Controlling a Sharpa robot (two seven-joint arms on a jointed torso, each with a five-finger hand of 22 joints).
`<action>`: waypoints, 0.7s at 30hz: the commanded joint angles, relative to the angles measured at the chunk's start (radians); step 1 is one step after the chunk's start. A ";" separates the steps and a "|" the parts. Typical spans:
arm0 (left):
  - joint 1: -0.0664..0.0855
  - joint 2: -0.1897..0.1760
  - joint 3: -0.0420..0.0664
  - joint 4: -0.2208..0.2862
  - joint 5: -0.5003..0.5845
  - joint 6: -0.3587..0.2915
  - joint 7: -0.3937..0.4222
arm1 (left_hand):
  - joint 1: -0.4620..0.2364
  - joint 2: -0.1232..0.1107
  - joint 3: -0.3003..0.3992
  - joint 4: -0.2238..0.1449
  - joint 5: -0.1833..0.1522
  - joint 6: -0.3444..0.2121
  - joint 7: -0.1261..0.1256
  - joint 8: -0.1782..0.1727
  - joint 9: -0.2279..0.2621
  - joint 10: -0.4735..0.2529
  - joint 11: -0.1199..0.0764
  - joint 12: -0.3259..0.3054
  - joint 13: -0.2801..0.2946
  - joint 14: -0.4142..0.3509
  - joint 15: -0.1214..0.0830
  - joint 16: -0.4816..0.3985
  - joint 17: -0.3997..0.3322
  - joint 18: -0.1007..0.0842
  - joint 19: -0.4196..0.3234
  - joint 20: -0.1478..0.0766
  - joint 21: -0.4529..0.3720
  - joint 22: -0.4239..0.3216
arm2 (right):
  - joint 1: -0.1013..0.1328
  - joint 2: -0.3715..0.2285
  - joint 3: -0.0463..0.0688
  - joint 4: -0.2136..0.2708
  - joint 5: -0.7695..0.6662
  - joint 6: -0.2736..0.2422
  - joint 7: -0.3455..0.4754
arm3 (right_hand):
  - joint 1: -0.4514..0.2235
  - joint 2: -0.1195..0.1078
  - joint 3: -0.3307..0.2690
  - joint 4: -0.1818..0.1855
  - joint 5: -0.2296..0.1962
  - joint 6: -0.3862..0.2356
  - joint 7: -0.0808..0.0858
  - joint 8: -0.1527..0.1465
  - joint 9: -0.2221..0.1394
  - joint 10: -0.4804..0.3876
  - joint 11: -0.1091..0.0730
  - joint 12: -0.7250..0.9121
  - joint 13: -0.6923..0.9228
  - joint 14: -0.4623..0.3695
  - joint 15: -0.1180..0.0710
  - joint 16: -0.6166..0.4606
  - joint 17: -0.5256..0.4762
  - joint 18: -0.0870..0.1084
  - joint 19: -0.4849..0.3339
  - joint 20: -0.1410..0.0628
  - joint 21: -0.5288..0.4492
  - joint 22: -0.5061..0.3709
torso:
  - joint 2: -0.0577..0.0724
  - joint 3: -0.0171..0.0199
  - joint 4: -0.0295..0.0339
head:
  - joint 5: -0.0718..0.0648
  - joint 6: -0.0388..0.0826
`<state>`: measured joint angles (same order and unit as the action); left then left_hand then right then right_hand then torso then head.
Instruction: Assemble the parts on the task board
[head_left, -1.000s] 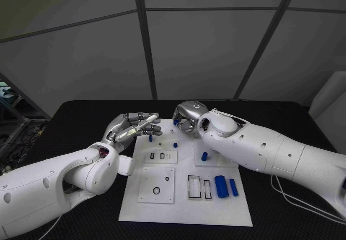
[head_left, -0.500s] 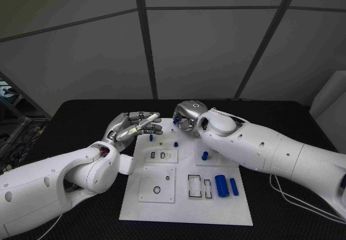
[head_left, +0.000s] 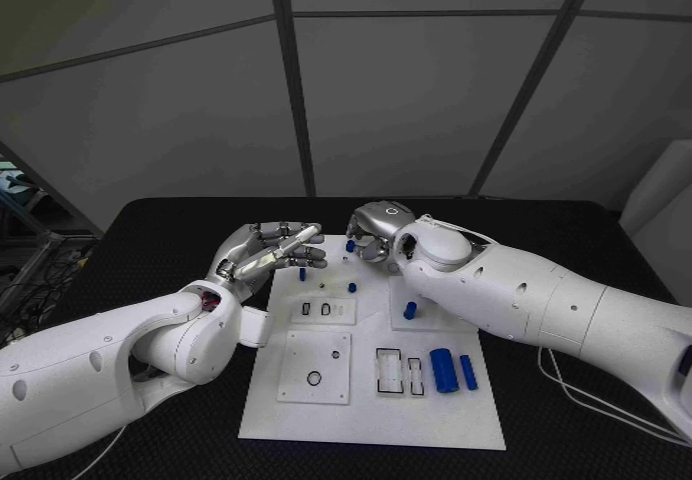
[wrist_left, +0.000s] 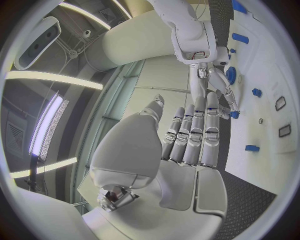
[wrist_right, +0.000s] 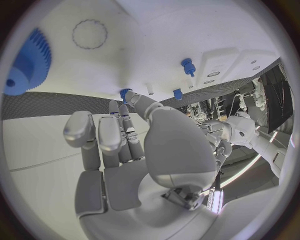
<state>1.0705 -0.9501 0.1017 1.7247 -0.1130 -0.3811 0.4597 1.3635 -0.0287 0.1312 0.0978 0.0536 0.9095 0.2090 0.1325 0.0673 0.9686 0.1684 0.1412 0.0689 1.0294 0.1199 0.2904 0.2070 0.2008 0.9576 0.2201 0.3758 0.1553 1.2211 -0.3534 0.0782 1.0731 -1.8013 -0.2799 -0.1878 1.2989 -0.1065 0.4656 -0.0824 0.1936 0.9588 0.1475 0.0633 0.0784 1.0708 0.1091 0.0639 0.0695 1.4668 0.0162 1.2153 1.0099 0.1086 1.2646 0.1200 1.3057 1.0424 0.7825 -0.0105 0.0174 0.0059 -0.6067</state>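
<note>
The white task board (head_left: 368, 410) lies mid-table. My right hand (head_left: 378, 232) hovers low over its far edge, and its fingertips (wrist_right: 132, 101) are opening at a small blue peg (wrist_right: 125, 93) standing on the board; that blue peg (head_left: 351, 245) peeks out beneath the hand. A blue gear (wrist_right: 28, 62) lies on the board beside this hand. My left hand (head_left: 274, 250) is raised above the board's far left part, with straight fingers (wrist_left: 197, 132) and nothing in them. Upright blue pegs (head_left: 303, 272) (head_left: 351, 288) (head_left: 410, 311) stand just in front of the hands.
Two blue cylinders (head_left: 441, 372) (head_left: 467, 372) lie on the board's near right beside rectangular slots (head_left: 400, 372). A square plate with a black ring (head_left: 315, 380) takes up the near left. Black table (head_left: 144, 240) surrounds the board on all sides.
My left hand has stayed still. The right hand stays over the peg at the far edge.
</note>
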 joint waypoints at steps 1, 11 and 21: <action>0.002 0.000 0.001 0.000 -0.006 0.015 0.002 | -0.001 0.007 -0.008 0.001 -0.001 -0.001 0.006 -0.004 -0.001 -0.006 0.002 -0.005 -0.001 -0.009 -0.001 0.006 0.001 -0.020 0.005 0.000 0.003 0.001 | 0.003 -0.005 0.000 0.008 -0.008 0.006 0.000 | 0.003 -0.015 -0.007 0.004 -0.006 -0.027 -0.005 -0.003 -0.005 -0.021 0.004 -0.003 0.000 0.009 0.010 -0.007 -0.009 0.000 -0.009 0.003 -0.008 -0.011 | -0.001 0.0000 -0.0008 | 0.001 -0.001; 0.002 -0.006 0.001 -0.007 -0.006 0.017 0.002 | -0.001 0.007 -0.008 0.001 -0.001 -0.001 0.006 -0.004 -0.001 -0.006 0.002 -0.005 -0.001 -0.009 -0.001 0.006 0.001 -0.020 0.005 0.000 0.003 0.001 | 0.003 -0.136 0.001 0.171 0.034 -0.090 0.010 | 0.001 -0.011 -0.013 0.019 0.002 0.007 0.008 0.010 0.004 0.030 -0.008 0.015 0.013 0.006 0.001 -0.016 -0.026 -0.002 0.000 -0.001 -0.003 -0.002 | -0.005 0.0024 -0.0066 | 0.001 0.004; 0.002 -0.011 0.001 -0.026 -0.006 0.020 0.006 | -0.001 0.008 -0.008 0.001 -0.001 -0.002 0.006 -0.005 -0.001 -0.006 0.002 -0.006 -0.001 -0.010 -0.001 0.007 0.001 -0.020 0.005 0.000 0.003 0.001 | 0.003 -0.352 0.019 0.363 0.310 -0.067 0.040 | -0.039 -0.059 -0.094 0.053 0.047 0.020 -0.002 0.009 0.008 0.298 -0.056 0.187 0.121 0.032 -0.039 0.060 0.074 -0.026 0.080 -0.029 0.066 0.122 | -0.019 0.0104 -0.0331 | 0.007 0.011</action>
<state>1.0711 -0.9610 0.1017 1.6996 -0.1131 -0.3765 0.4577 1.3635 -0.0287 0.1284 0.1006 0.0536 0.9095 0.2090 0.1326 0.0673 0.9687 0.1684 0.1412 0.0690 1.0294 0.1199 0.2904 0.2068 0.2008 0.9576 0.2201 0.3758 0.1553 1.2221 -0.7002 0.0959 1.4259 -1.6312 -0.3466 -0.1681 1.2601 -0.1555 0.3845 -0.0327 0.2363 0.9805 0.1556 0.0774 0.0869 1.3477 0.0586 0.2280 0.1730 1.4654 -0.0148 1.2694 1.0771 0.0924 1.3358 0.0925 1.3666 1.1552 0.7692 -0.0034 -0.0055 0.0117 -0.5959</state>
